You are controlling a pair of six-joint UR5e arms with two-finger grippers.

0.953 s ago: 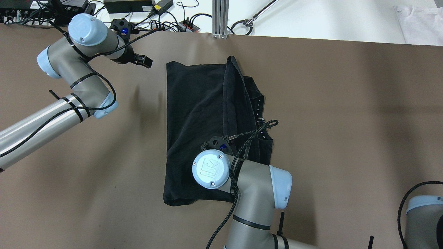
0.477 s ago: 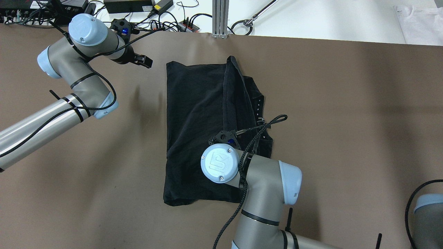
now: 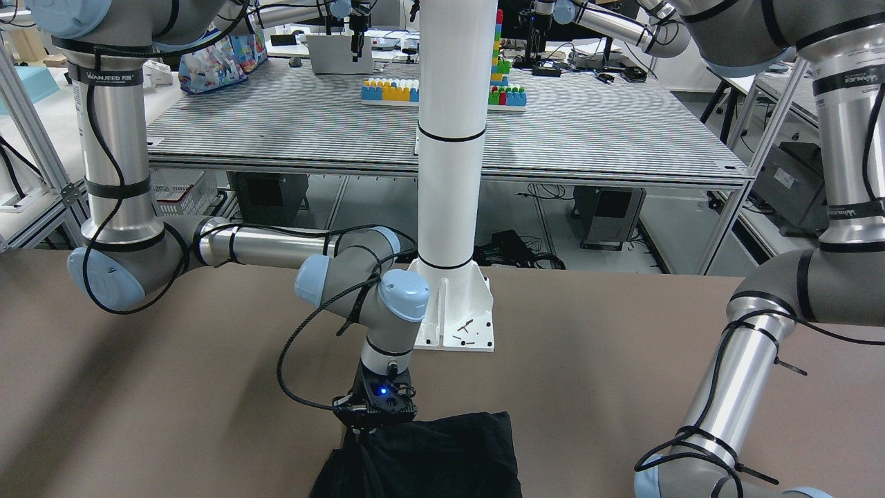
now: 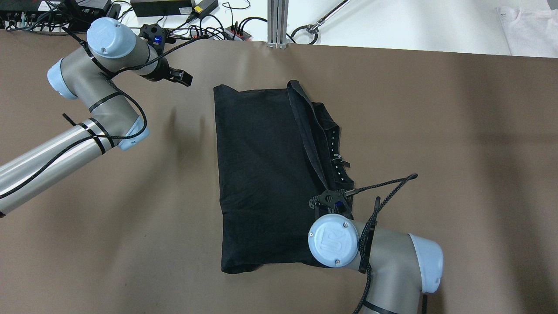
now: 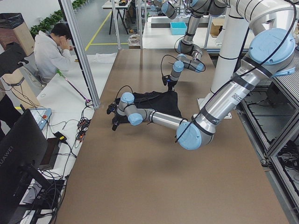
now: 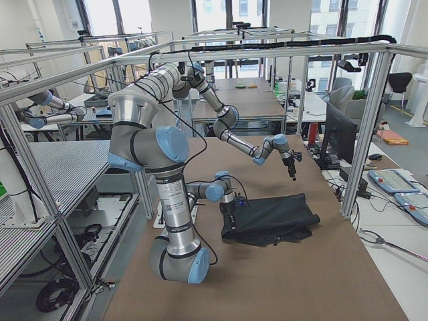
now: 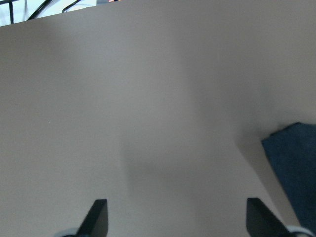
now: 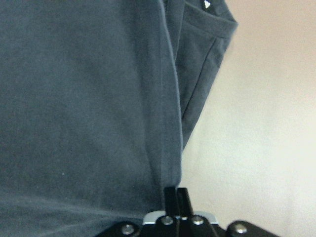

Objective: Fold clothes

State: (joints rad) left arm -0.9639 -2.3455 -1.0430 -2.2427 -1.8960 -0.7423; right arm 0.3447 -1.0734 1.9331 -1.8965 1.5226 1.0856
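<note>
The black cloth [image 4: 261,174] lies folded in the middle of the brown tabletop [image 4: 436,131], long side running away from the robot. In the overhead view a hemmed flap runs down its right part, and a lower layer with small white marks shows just past that flap. The cloth's far left corner lies flat, and its near edge bulges a little at the left.

The right end effector [image 8: 176,195] is at the cloth's near right corner. Its two fingers are pressed narrow together on the hemmed edge, holding the cloth there. In the front-facing view the fabric rises slightly to meet it, out in front of the white pole [image 3: 453,138] and its base plate.

The left end effector [image 7: 177,217] hovers over bare tabletop beyond the cloth's far left corner, apart from it. Its fingers [image 7: 98,219] stand wide with nothing between them, and a dark corner of the cloth shows at the right edge of its wrist view.

Cables [image 4: 209,26] lie past the tabletop's far edge
</note>
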